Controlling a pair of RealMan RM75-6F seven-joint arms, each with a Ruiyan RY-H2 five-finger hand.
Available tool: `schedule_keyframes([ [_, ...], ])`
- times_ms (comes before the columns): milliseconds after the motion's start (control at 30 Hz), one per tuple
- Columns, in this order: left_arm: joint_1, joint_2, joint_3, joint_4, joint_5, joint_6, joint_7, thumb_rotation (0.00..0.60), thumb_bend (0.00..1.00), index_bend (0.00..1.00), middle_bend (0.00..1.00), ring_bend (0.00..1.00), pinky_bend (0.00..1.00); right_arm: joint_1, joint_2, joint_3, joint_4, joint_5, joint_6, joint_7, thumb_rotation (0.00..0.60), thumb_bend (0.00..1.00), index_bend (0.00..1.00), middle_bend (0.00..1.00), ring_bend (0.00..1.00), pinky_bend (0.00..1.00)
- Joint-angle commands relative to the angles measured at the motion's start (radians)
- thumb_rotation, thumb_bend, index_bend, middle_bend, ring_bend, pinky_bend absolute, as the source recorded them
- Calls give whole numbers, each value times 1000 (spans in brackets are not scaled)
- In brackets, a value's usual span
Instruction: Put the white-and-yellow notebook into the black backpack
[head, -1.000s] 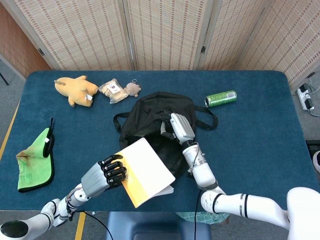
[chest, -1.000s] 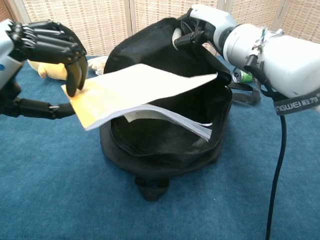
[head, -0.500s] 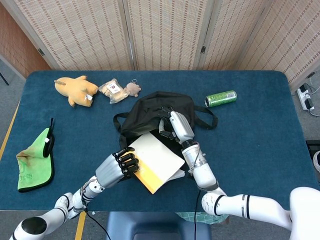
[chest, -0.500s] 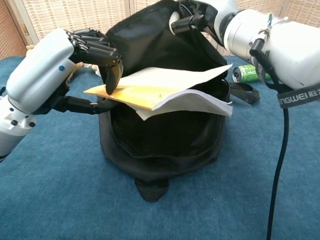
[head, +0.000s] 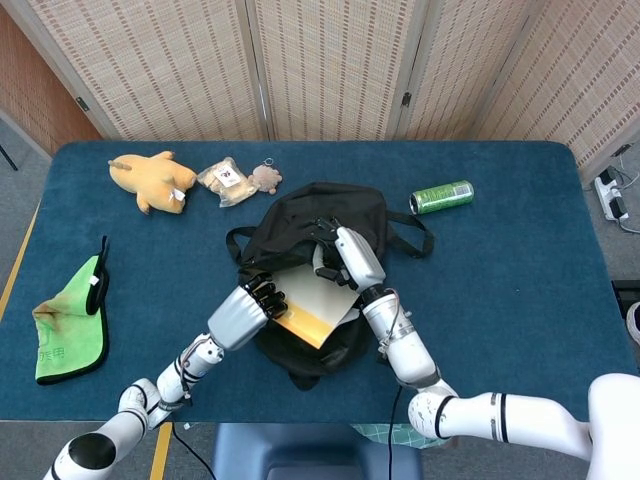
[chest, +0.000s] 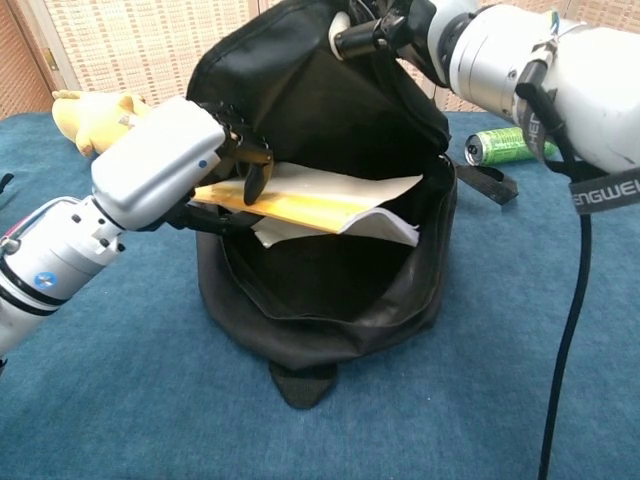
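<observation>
Since a second ago, the notebook (chest: 310, 200) has been carried from the near left into the mouth of the backpack (chest: 330, 290). It is clamped at its left edge by the left robot hand (chest: 215, 165), and now lies roughly flat, partly inside. The upper flap is gripped and held up by the right robot hand (chest: 375, 25). For a clean insertion, the far edge should be tipped downward and the flap kept raised until the loose lower pages are past the rim.
</observation>
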Motion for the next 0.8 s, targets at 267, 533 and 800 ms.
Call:
schedule_keyframes([
  [267, -6, -48, -5, 64, -75, -137, 102, 600, 619, 721, 680, 583, 435, -7, 16, -25, -40, -4, 11, -3, 600, 853, 651, 293, 125, 191],
  [533, -11, -80, -4, 54, -105, -177, 209, 600, 618, 720, 684, 586, 442, -5, 11, -34, -51, -3, 32, -17, 600, 853, 646, 292, 125, 191],
  [800, -49, -99, 31, 25, -81, -188, 265, 600, 619, 718, 685, 587, 442, 8, -16, -32, -33, -1, 44, -15, 600, 852, 621, 286, 123, 191],
])
